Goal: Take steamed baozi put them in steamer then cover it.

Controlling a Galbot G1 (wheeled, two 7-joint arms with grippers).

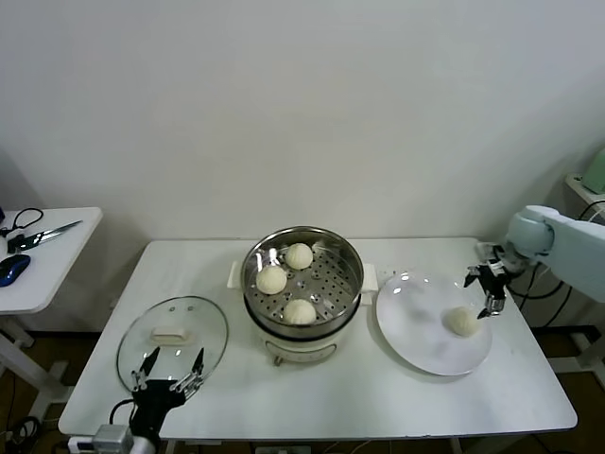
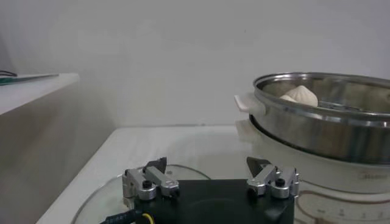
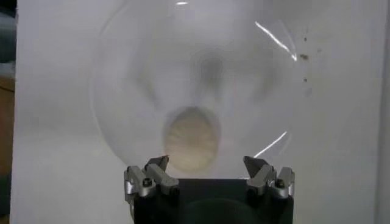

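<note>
The steel steamer (image 1: 331, 248) stands mid-table on its white base and holds three cream baozi (image 1: 299, 256) on the perforated tray; it also shows in the left wrist view (image 2: 317, 125). A fourth baozi (image 1: 462, 322) lies on the white plate (image 1: 416, 336) at the right and shows in the right wrist view (image 3: 191, 137). My right gripper (image 1: 486, 293) is open and empty, just above and to the right of that baozi. My left gripper (image 1: 170, 369) is open and empty at the near edge of the glass lid (image 1: 198, 326).
A side table (image 1: 47, 274) at the far left carries scissors and a blue mouse. Cables and a stand sit beyond the table's right edge. The table front runs close to my left gripper.
</note>
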